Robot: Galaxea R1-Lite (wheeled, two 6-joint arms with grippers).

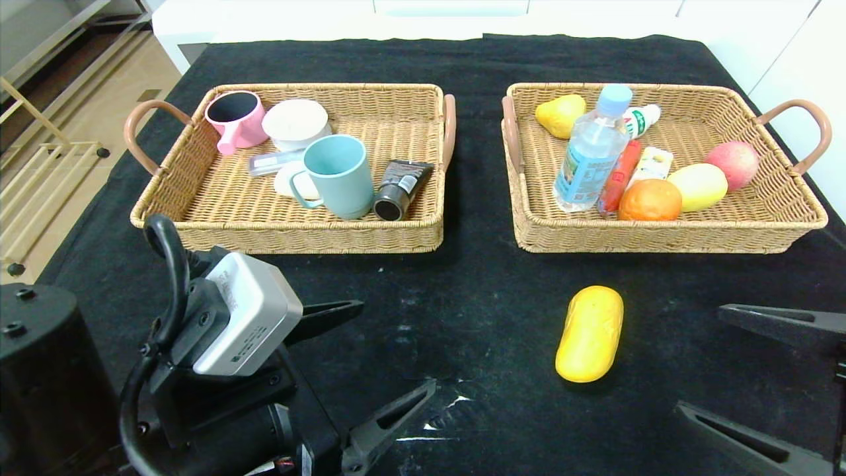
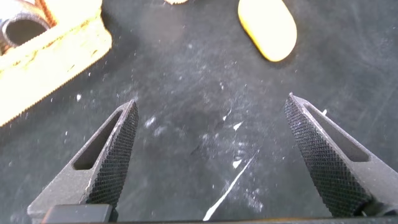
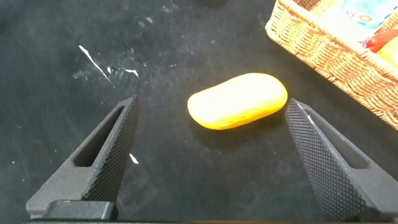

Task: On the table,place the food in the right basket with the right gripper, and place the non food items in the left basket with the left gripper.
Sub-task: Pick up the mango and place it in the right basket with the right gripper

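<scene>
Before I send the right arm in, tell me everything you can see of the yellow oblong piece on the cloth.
The yellow oblong piece is a smooth, rounded loaf shape, yellow-orange with a slightly glossy, plastic-looking skin and no visible parts or markings. It lies flat on its side on the black cloth, in front of the right basket and clear of it. Nothing touches it but the cloth. The right gripper hovers near it with its jaws open, not in contact.
</scene>
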